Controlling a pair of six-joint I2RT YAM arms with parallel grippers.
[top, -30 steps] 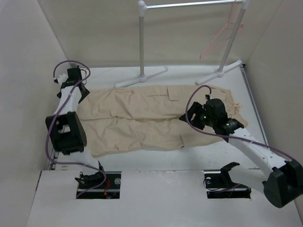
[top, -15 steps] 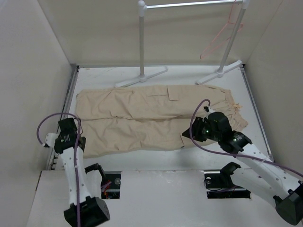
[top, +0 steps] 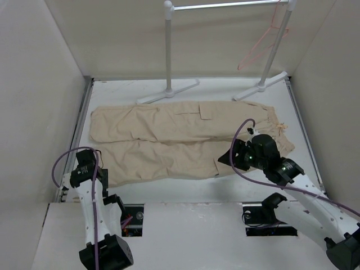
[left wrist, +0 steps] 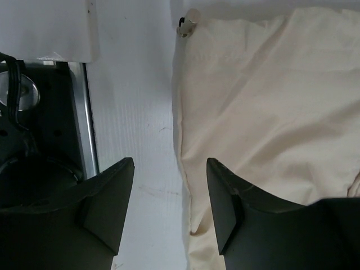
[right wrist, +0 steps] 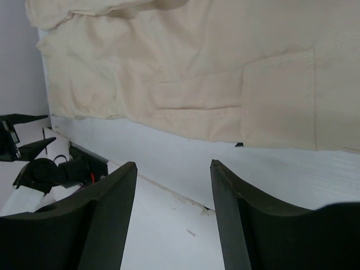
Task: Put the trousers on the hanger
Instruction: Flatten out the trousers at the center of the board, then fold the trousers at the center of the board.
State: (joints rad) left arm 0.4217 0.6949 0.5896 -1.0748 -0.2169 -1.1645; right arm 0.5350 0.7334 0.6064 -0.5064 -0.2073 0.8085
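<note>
**Left claw** [left wrist: 169, 164]: my jaws stood apart and held nothing, poised over bare table [left wrist: 135, 112]. The trousers [left wrist: 264, 112] had their edge just under my right-hand jaw and spread away beyond it.

**Right claw** [right wrist: 173, 166]: my jaws were likewise apart and empty, with the trousers' near edge and pocket [right wrist: 278, 101] just ahead. The hanger [top: 260, 46] hung on the rack [top: 169, 50], well beyond this claw.
</note>
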